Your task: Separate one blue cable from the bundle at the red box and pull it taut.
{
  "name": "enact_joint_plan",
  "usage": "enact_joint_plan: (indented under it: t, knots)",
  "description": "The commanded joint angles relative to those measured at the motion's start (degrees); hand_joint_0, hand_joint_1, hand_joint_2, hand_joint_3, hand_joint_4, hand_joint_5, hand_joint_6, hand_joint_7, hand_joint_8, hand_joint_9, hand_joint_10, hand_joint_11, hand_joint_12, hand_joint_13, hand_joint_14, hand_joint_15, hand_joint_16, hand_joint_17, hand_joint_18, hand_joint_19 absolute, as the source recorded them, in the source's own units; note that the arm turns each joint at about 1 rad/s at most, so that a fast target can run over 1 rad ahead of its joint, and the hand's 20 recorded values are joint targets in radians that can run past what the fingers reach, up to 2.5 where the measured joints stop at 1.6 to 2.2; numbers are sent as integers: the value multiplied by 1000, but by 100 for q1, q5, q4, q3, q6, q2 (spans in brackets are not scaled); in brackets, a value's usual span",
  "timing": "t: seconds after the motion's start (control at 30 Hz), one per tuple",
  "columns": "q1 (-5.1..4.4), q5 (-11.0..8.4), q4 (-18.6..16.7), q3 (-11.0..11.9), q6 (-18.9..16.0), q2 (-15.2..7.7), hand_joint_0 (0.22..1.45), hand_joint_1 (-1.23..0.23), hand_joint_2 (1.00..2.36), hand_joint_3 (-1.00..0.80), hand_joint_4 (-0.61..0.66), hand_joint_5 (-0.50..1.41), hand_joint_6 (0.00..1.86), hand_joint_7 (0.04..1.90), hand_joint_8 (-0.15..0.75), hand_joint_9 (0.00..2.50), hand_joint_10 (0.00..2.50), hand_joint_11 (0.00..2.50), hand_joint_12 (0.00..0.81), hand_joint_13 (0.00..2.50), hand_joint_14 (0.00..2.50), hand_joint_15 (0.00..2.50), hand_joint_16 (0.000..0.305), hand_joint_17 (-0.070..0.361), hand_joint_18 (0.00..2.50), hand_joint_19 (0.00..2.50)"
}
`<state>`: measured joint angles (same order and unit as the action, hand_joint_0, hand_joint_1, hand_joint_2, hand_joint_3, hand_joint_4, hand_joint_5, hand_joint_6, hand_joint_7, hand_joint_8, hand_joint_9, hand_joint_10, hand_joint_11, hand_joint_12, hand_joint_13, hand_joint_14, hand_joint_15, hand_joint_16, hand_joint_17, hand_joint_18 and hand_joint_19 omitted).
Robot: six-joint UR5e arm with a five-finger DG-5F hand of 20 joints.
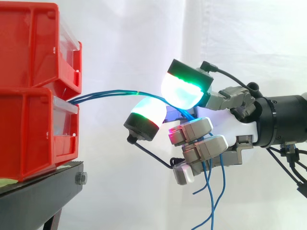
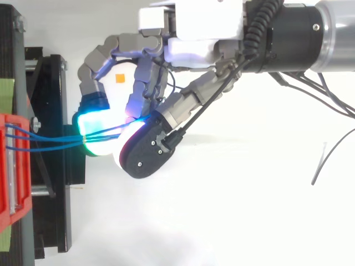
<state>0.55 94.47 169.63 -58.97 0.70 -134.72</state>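
The robot hand (image 1: 201, 146) pinches blue cables (image 1: 105, 94) that run from the red bins (image 1: 29, 134).

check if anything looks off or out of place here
Nothing is spilled or broken, but several blue cables run together from the red box into the hand, not one alone. They bow slightly rather than run straight, and their loose ends dangle below the curled fingers.
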Motion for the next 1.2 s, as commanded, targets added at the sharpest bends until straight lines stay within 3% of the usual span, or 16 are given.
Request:
enact_joint_plan:
  t: [0.0,0.13,0.27,0.5,0.6,0.7,1.17]
  knots:
    - [-3,1,0,-1,0,-2,739,-913,1000,-500,-55,-191,848,985,250,1225,12,1559,326,1272,23,1355,42,95,890,791]
    - [6,1,0,-1,0,-2,603,-917,1000,-500,-37,-185,834,987,262,1231,11,1562,332,1267,22,1356,43,96,899,807]
    - [6,1,0,-1,0,-2,583,-921,1000,-500,-21,-178,823,949,269,1232,12,1556,339,1266,22,1355,43,97,902,824]
    - [6,1,0,-1,0,-2,505,-919,1000,-500,-34,-152,745,1051,296,1216,13,1492,367,1266,21,1319,47,106,932,825]
    - [6,1,0,-1,0,-2,476,-883,1000,-500,-107,-122,685,1147,291,1227,14,1425,382,1273,19,1300,48,108,952,834]
    - [6,-8,0,-1,-9,-2,469,-848,1000,-500,-146,-98,628,1260,279,1236,19,1406,387,1249,18,1279,49,110,978,834]
    - [-3,18,44,-1,0,-2,513,-699,1000,-500,-162,-67,578,1380,265,1299,23,1366,361,1239,23,1237,44,98,961,853]
